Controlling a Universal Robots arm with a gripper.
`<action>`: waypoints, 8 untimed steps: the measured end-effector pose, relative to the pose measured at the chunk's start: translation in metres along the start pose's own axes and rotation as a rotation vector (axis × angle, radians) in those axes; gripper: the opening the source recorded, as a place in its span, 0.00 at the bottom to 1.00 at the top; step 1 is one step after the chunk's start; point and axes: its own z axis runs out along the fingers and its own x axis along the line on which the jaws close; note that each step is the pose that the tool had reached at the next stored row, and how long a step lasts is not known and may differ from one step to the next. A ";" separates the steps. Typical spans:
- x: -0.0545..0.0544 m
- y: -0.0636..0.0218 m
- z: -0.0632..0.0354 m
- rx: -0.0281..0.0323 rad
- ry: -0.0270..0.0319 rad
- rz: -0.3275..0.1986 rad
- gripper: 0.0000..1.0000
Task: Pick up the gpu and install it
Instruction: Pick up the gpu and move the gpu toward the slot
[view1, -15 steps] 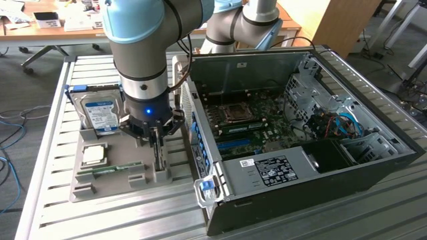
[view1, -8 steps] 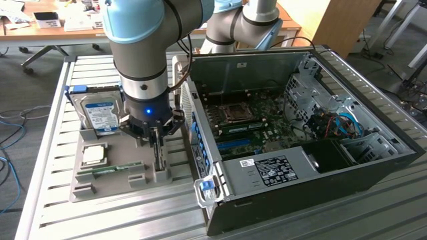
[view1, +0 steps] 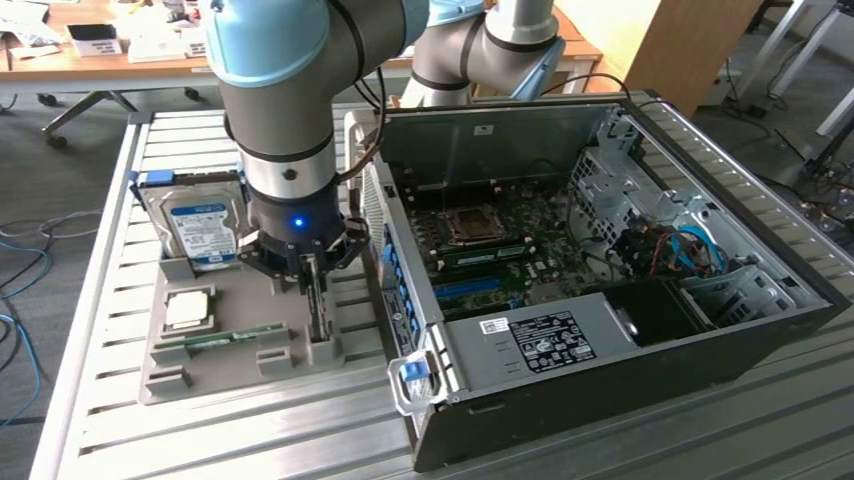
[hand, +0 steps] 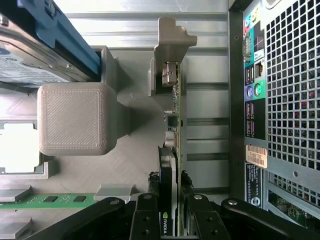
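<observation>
Pick-up step in hand, judging by the layout: tool (view1: 310, 272) down over the grey printed tray (view1: 227, 372) and clenched on the gpu (hand: 169, 165), one finger (hand: 146, 215) pressed to each face of the card near its upper edge. Not yet lifted, seemingly: gpu upright on its long edge in the tray's slot, silver bracket end tucked against a grey post (hand: 172, 40). Sharing the tray, to the exterior view's left of the card: hard drive (view1: 200, 225) standing at the far end, CPU (view1: 190, 308) lying flat nearer, RAM stick (view1: 220, 338) nearer again. Just beside the tray on the exterior view's right, on the same slatted desk (view1: 200, 440): open computer case (view1: 641, 375), side panel off, motherboard (view1: 521, 235) exposed, blue slot (view1: 470, 290) apparently unoccupied. Install not begun. Calls, most likely, for a straight pull upward, held level so as not to jam the board in its slot or snag the bracket on the post, and for a hold firm enough on so thin a card to stop any tilting between the fingers; beyond that, room needed to clear the case's wall on the way across.
</observation>
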 end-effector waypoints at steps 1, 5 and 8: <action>0.000 0.0000 0.0000 0.0000 0.0000 0.000 0.27; 0.000 0.0000 0.0000 0.0000 0.0000 0.000 0.27; 0.000 0.0001 -0.0015 0.0001 0.0001 0.000 0.27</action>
